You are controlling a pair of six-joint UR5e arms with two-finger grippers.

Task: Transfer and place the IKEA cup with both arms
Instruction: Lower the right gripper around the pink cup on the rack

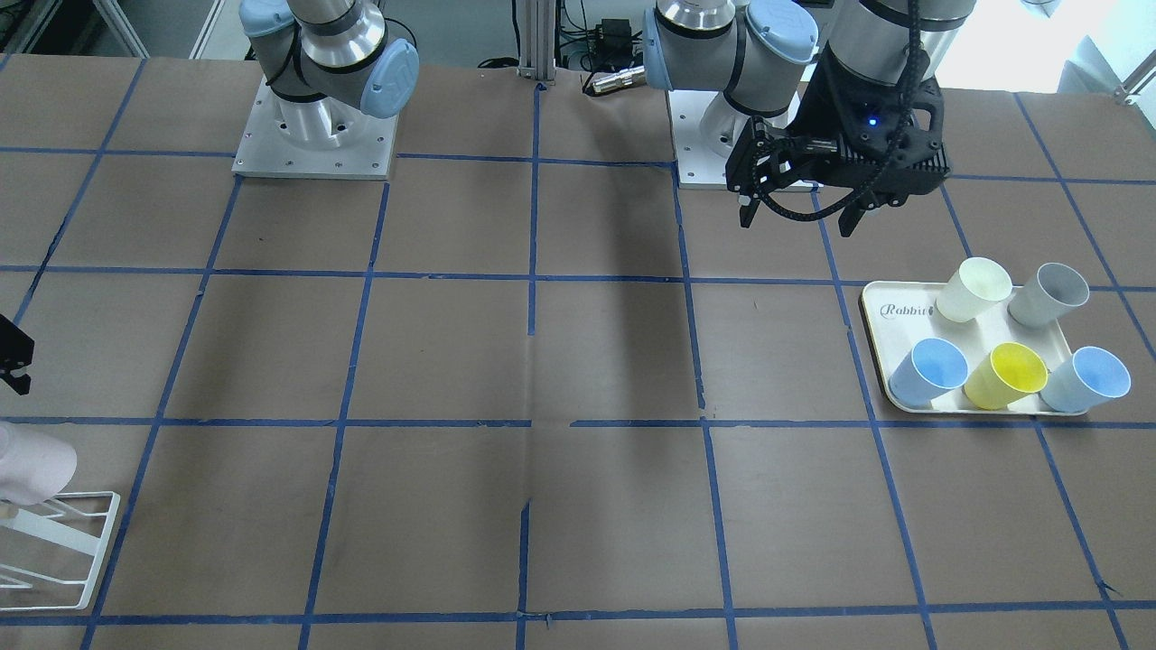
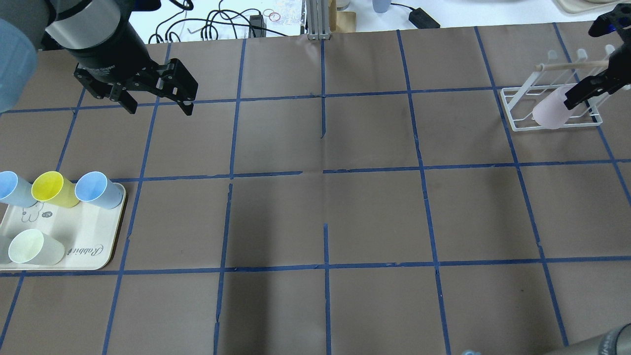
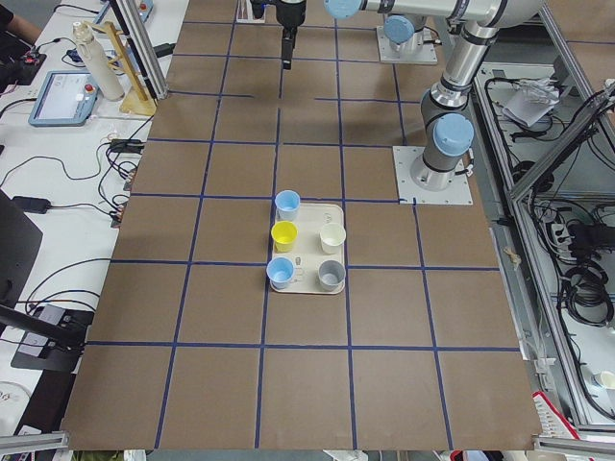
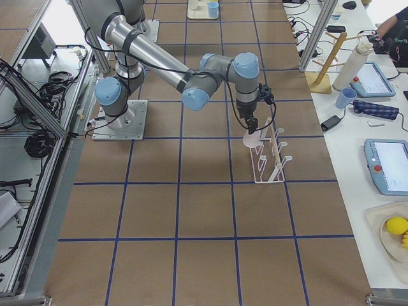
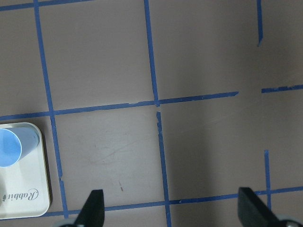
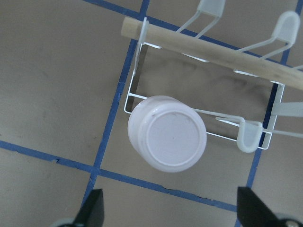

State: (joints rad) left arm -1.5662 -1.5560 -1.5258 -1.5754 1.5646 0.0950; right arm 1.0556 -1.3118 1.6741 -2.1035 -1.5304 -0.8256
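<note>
The pale pink IKEA cup [image 2: 551,114] sits bottom-up and tilted on a peg of the white wire rack [image 2: 515,112] at the table's far right. In the right wrist view, the cup's [image 6: 168,133] base faces the camera. My right gripper [image 6: 173,210] is open above the cup and apart from it, and its fingers [image 6: 94,210] stand wider than the cup. My left gripper [image 2: 160,106] is open and empty, hovering above bare table behind the tray [image 2: 93,249]. It also shows in the front-facing view [image 1: 797,221].
The cream tray [image 1: 880,316] holds two light blue cups [image 1: 930,372], a yellow cup [image 1: 1007,375], a cream-white cup [image 1: 974,289] and a grey cup [image 1: 1049,293]. A wooden dowel [image 6: 203,49] lies across the rack's top. Blue tape lines grid the brown table.
</note>
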